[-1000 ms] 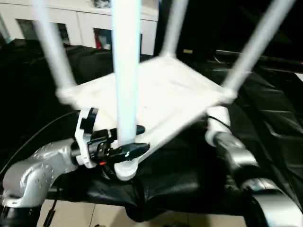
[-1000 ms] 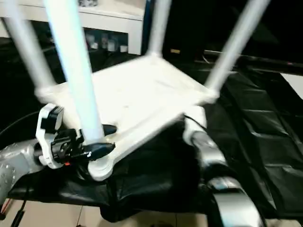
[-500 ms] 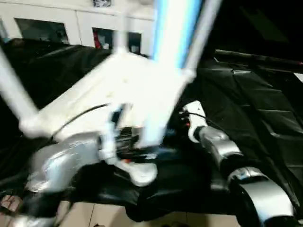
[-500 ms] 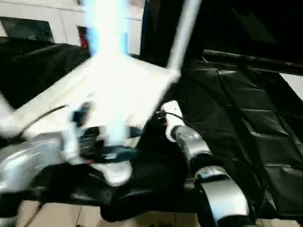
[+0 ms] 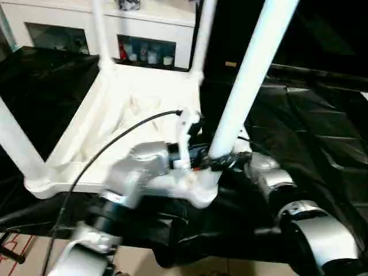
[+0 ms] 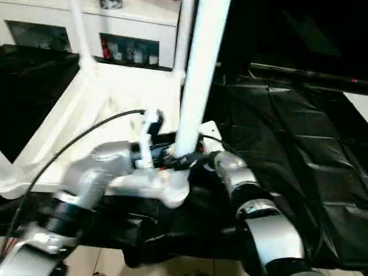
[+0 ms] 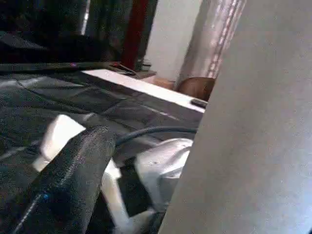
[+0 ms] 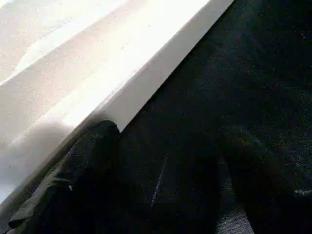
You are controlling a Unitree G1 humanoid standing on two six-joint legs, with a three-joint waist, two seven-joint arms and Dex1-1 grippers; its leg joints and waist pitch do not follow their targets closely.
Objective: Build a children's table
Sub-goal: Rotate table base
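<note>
STEP: I judge final handling, four legs socketed | TABLE: children's table (image 5: pixel 138 109) inverted on black-draped surface (image 5: pixel 322 132), near edge | LEFT: left gripper (image 5: pixel 221 163) clenched on nearest leg (image 5: pixel 247 86) base | RIGHT: right gripper (image 8: pixel 161 185) spread beside tabletop rim | NEXT: turn upright; needs firm two-arm hold.
</note>
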